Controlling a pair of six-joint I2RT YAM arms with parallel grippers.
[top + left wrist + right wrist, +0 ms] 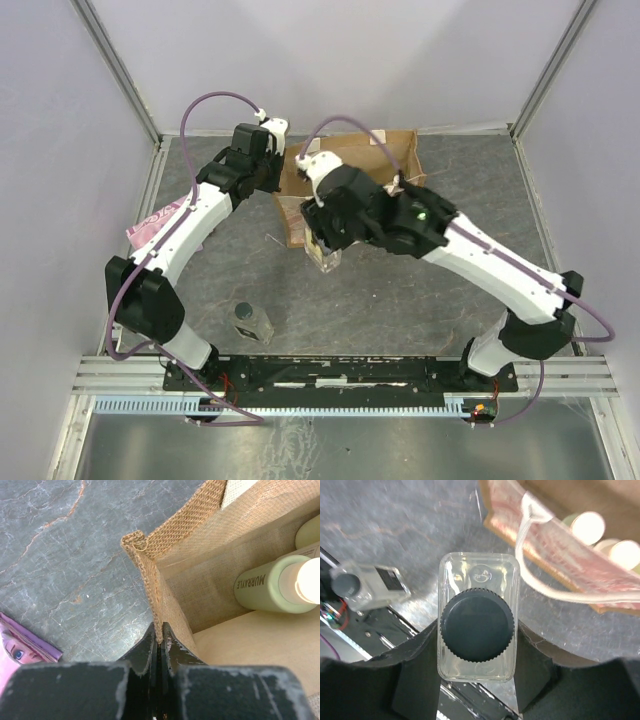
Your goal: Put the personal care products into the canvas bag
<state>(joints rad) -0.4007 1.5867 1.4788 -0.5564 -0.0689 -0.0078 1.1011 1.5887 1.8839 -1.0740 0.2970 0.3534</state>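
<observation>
The canvas bag (400,152) stands open at the back of the table. My left gripper (277,178) is shut on its left rim (150,575), the woven edge pinched between the jaws (161,639). Inside lie pale green bottles (270,585) with cream tops (587,526). My right gripper (322,243) is shut on a clear bottle with a black cap (476,617), held upright just in front of the bag's pinkish front panel (560,545). A second clear black-capped bottle (252,320) lies on the table near the left arm's base, also in the right wrist view (365,585).
A flat pink packet (150,222) lies at the left edge of the table, partly under the left arm, with its corner in the left wrist view (20,647). A cream rope handle (545,587) hangs over the bag's front. Enclosure walls ring the grey tabletop.
</observation>
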